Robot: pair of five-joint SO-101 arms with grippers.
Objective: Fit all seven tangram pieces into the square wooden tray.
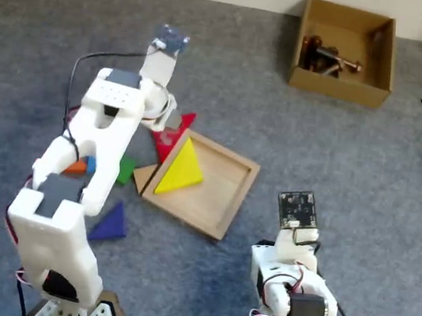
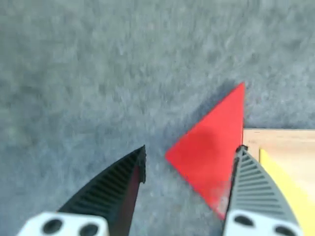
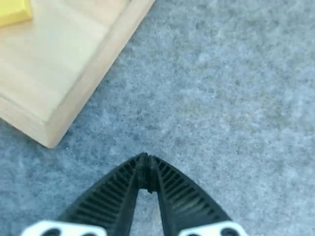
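The step in hand looks to be picking up the red triangle (image 2: pixel 209 147). It lies flat on the grey counter (image 1: pixel 279 120), just beside the outer rim of the square wooden tray (image 1: pixel 241 182) and perhaps touching it. The yellow triangle (image 1: pixel 180 168) already sits inside. The left claw (image 2: pixel 192 152) is spread open astride the red piece, one finger at the edge nearest the tray. A clean grip would probably need the fingers on opposite edges, with the tray-side finger clear of the rim, or the thin piece may skid. The left arm stretches forward, wrist pitched down. The right arm sits folded near the tray's corner, its claw (image 3: pixel 147 169) closed on nothing above the counter.
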